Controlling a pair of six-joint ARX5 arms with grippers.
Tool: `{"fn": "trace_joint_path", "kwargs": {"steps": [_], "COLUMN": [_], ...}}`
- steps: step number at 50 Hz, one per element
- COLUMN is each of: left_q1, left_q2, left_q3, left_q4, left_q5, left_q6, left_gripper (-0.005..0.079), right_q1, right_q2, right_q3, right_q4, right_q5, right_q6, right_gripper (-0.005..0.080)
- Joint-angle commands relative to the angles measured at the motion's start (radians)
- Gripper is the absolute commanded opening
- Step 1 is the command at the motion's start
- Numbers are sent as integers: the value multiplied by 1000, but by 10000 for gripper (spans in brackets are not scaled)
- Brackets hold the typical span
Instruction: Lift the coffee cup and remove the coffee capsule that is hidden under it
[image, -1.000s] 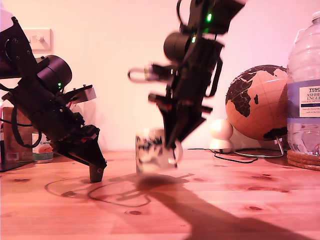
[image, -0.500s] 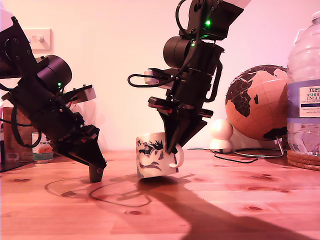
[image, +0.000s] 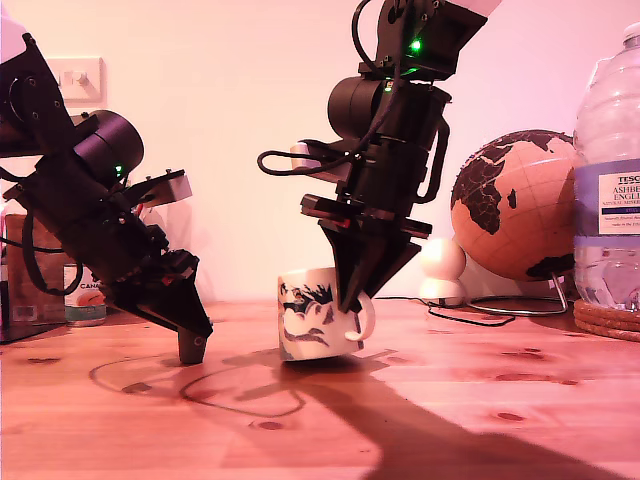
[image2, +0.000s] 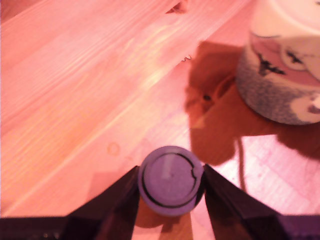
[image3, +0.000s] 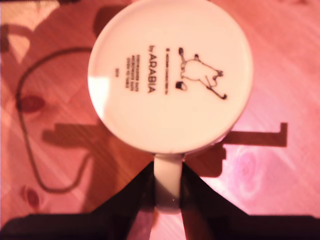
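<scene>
My second gripper (image: 352, 305) pinches the handle of the cup (image: 318, 326), upside down and tilted, resting on the table (image: 450, 420) at center of ext. view. My first gripper (image: 190, 345) clamps the capsule (image2: 170, 180) at the cup's 9 o'clock in ext. view, well apart

Table (image: 520, 420): coffee cup (image: 318, 327) upside down near mid-table, tilted. Coffee capsule (image: 191, 347) well apart toward the exterior view's left. Globe (image: 510, 205) and water bottle (image: 610, 170) along the far edge at that view's right; tin can (image: 84, 295) at far left.
</scene>
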Motion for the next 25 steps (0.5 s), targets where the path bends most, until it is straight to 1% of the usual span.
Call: {"fn": "trace_joint_path", "kwargs": {"steps": [1,6,17,25], "left_q1": [4,4,4,4], "left_q2": [-6,-6,-6,-6], "left_q3": [-3,-3,-3,-3], "left_q4": [-3,-3,-4,-5], "left_q5": [0,0,19,38], "left_q6": [8,8,4,-4], "left_gripper": [150,150,150,150], "right_q1": [10,12,24,24], "right_q2": [33,51,56,48], "right_q3": [10,10,10,10], "right_q4": [-6,-10,7,-8], "right_q5": [-3,-4,-4,-5], "right_q6": [17,25,24,25], "right_gripper": [130,178,188,257]}}
